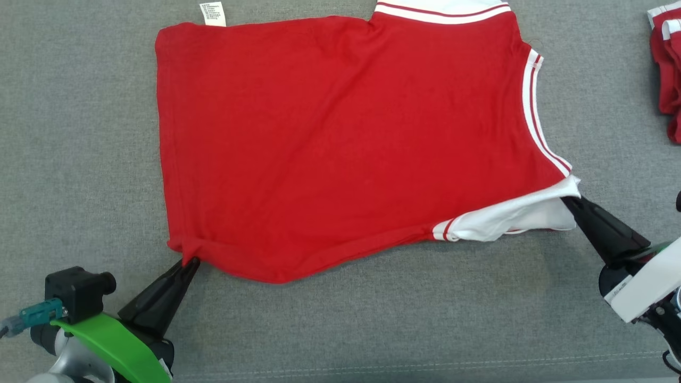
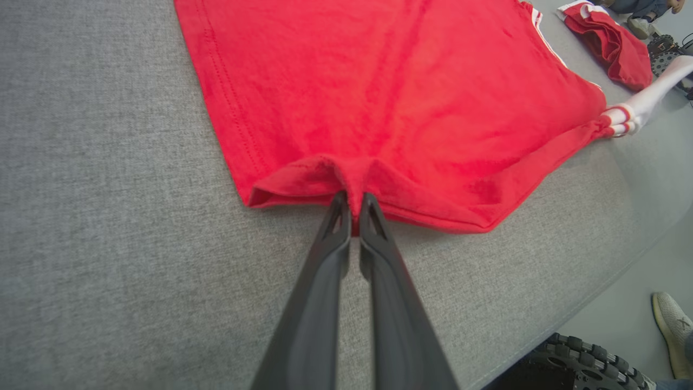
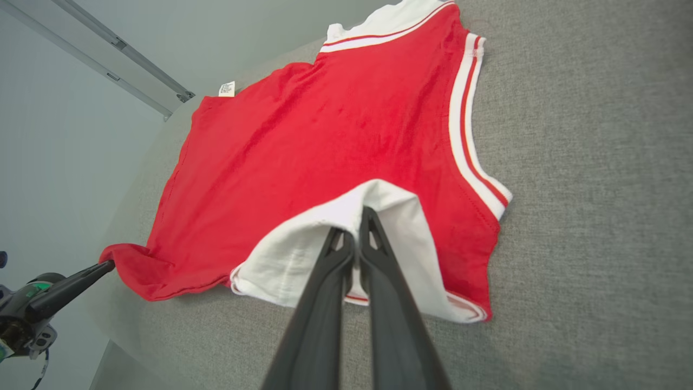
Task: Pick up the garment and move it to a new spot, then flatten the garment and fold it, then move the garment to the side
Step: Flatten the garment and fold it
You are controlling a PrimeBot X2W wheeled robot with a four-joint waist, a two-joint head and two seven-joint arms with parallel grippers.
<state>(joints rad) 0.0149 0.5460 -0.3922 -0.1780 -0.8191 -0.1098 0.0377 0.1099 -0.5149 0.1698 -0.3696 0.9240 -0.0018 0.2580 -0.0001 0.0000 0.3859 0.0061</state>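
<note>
Garment (image 1: 340, 143), a red top with white striped trim, lies spread over the middle of the grey surface (image 1: 80, 159), its white label (image 1: 213, 13) poking out toward the far edge. The left end effector (image 1: 190, 261) is pinched tight on the near-left hem corner, which bunches into a small ridge. The right end effector (image 1: 566, 199) is pinched tight on the white sleeve at the near-right corner.

Judging by how it lies, the relocation looks done and the flattening nearly so: the body is smooth, and only the near edge sags and wrinkles between the two grips. No fold is evident, so folding and the shift to the side are left.

A red bundle (image 1: 667, 69) of similar cloth sits at the right edge of the surface, well apart, and could crowd a set-down there. Off the surface, a person's shoe (image 2: 671, 330) and a treaded wheel (image 2: 574, 357) are on the floor.
</note>
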